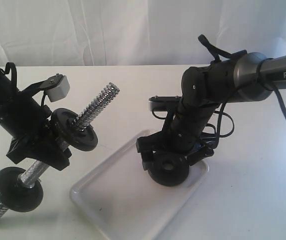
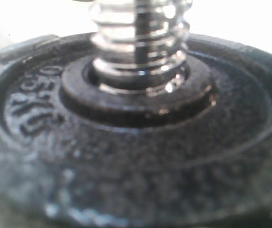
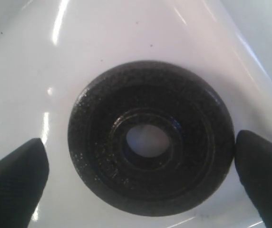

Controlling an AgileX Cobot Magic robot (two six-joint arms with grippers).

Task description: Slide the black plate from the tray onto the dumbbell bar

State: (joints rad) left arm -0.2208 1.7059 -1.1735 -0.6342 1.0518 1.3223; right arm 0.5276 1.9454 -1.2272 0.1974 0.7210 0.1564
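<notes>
In the exterior view, right of centre, the right tool (image 1: 174, 161) stood low over the black plate (image 1: 169, 177), which lay at the upper right end of the tray (image 1: 113, 200) on the bench (image 1: 253, 190). Only the right wrist view showed its fingers (image 3: 12, 185) wide apart on either side of the plate, not gripping it. At the left, the left tool (image 1: 47, 150) was clamped on the tilted dumbbell bar (image 1: 97, 106), between an upper disc (image 1: 80, 137) and a lower disc (image 1: 15, 192). Its wrist view showed only one disc and the thread, close up.
</notes>
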